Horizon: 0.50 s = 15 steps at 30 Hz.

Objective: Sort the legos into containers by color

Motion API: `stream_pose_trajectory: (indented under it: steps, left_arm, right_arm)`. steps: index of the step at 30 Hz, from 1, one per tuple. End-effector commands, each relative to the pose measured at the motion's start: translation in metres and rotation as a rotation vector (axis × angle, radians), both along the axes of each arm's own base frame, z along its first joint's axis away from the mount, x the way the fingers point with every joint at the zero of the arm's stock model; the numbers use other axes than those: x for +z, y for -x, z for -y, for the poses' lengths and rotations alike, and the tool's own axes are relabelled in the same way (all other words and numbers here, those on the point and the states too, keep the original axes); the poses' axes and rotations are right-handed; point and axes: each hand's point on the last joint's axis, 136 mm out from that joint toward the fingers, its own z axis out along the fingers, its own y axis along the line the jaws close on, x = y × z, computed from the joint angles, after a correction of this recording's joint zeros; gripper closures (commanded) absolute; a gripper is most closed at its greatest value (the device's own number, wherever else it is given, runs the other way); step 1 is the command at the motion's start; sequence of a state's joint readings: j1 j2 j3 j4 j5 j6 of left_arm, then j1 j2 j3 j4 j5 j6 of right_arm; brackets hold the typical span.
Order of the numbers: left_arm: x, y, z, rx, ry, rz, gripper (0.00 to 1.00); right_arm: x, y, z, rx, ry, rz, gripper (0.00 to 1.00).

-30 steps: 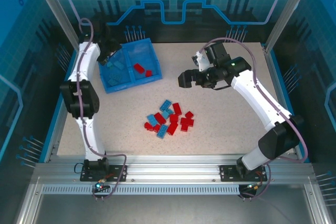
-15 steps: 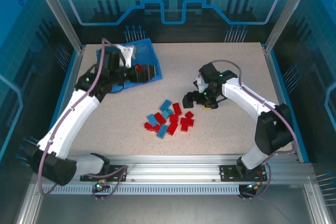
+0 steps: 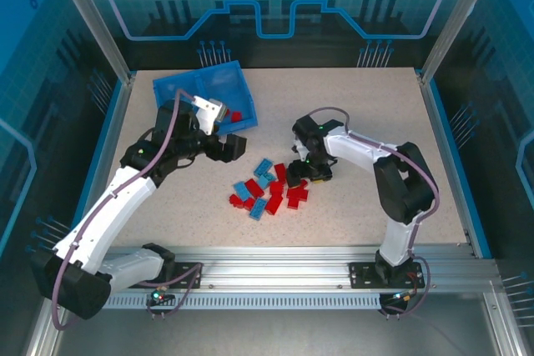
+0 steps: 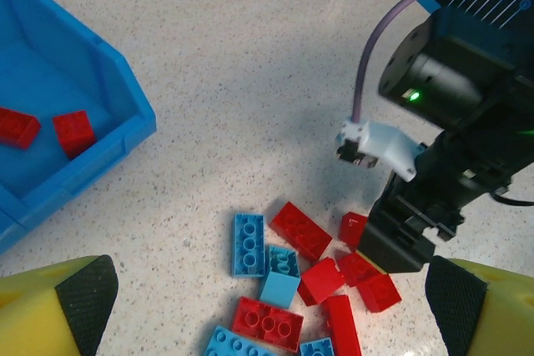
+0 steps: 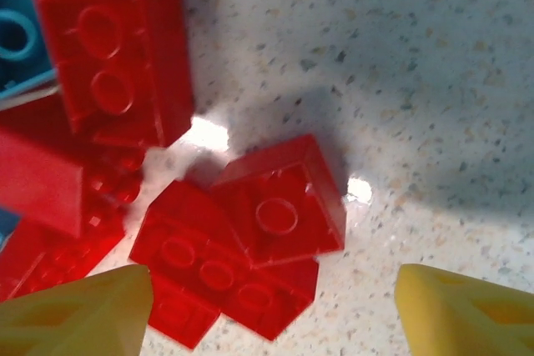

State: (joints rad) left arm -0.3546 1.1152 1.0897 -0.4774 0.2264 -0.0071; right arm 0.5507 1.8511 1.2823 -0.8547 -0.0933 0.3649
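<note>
My right fingers (image 5: 75,310) stand apart, gripping nothing, on either side of a small red brick (image 5: 279,206) at the edge of the pile. My left fingers (image 4: 50,314) are spread wide and empty over the table (image 3: 367,97), between the blue tray (image 3: 188,89) and the legos (image 3: 269,188). Those red and light blue bricks lie heaped on the table near the tray. Two red bricks (image 4: 73,131) lie in one tray compartment.

From above, the left arm (image 3: 125,193) covers the near side of the blue tray (image 3: 188,87), hiding part of its contents; the right hand (image 3: 305,174) hides the right fringe of the legos (image 3: 265,191). In the left wrist view the tray runs off the left edge, a light blue brick (image 4: 227,344) off the bottom.
</note>
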Motion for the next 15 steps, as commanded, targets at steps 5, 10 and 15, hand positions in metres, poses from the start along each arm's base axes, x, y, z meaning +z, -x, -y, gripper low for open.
stream_pose_trajectory:
  steps: [5, 10, 15]
  left_arm:
    - [-0.002, 0.003, 0.006, -0.032, 0.019, 0.018, 0.01]
    - [-0.008, 0.004, 0.005, -0.024, 0.015, -0.001, 0.01]
    - [-0.015, 0.005, 0.003, -0.011, 0.014, -0.016, 0.01]
  right_arm:
    - [-0.013, -0.018, -0.003, 0.001, 0.06, 0.046, 0.4]
    - [-0.025, -0.014, -0.003, 0.007, 0.083, 0.024, 0.42]
    - [-0.031, -0.015, -0.006, 0.005, 0.088, 0.021, 0.52]
